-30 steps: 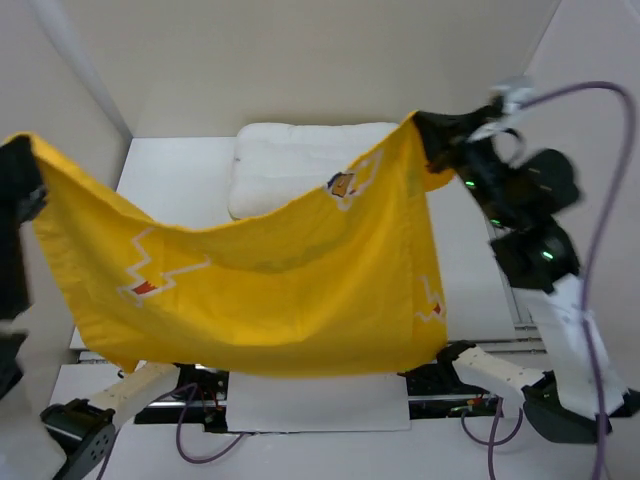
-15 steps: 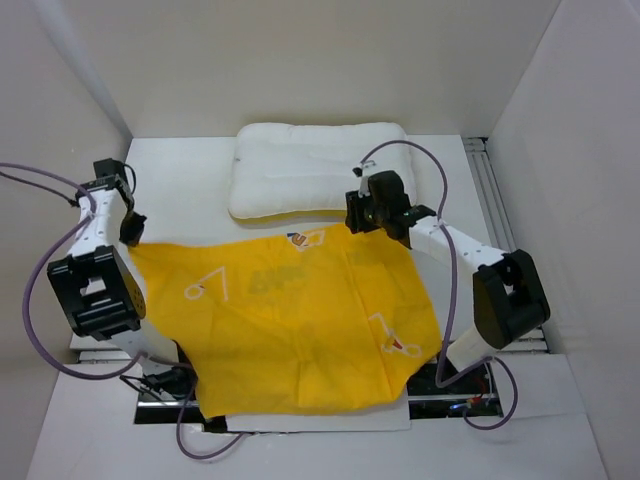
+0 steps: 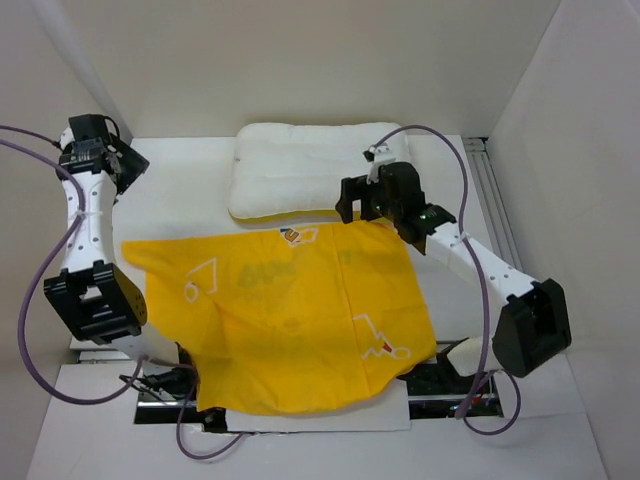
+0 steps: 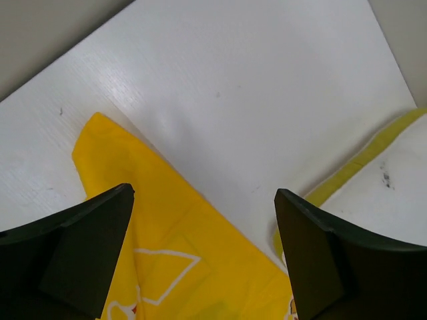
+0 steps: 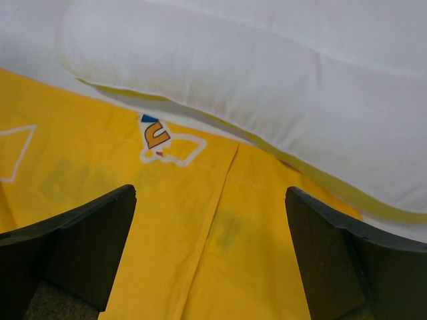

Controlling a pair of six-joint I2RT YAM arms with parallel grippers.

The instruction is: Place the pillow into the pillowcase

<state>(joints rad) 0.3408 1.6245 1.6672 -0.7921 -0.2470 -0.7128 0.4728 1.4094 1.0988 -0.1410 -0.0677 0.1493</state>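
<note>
You're working with one pillowcase [image 3: 290,320]. It's lying spread flat on the table [image 3: 180,185], with its near edge hanging over the front. One pillow [image 3: 310,165] is lying at the back, and its yellow-trimmed long edge is meeting the case's far edge.

Your left gripper [image 4: 203,193] is hovering over the case's far left corner with its jaws standing wide apart and holding nothing. Your right gripper [image 5: 210,192] is hanging over the far edge by the pillow, also spread wide and empty. That's two grippers, with nothing in either.

The case is looking thin, limp and light, so it's likely sliding and bunching easily; pinch a single layer at the hem. I can't tell which edge is the mouth. The pillow is looking puffy, soft and light, so it's probably squashing easily under the jaws; take it at a corner or along the trimmed edge.
</note>
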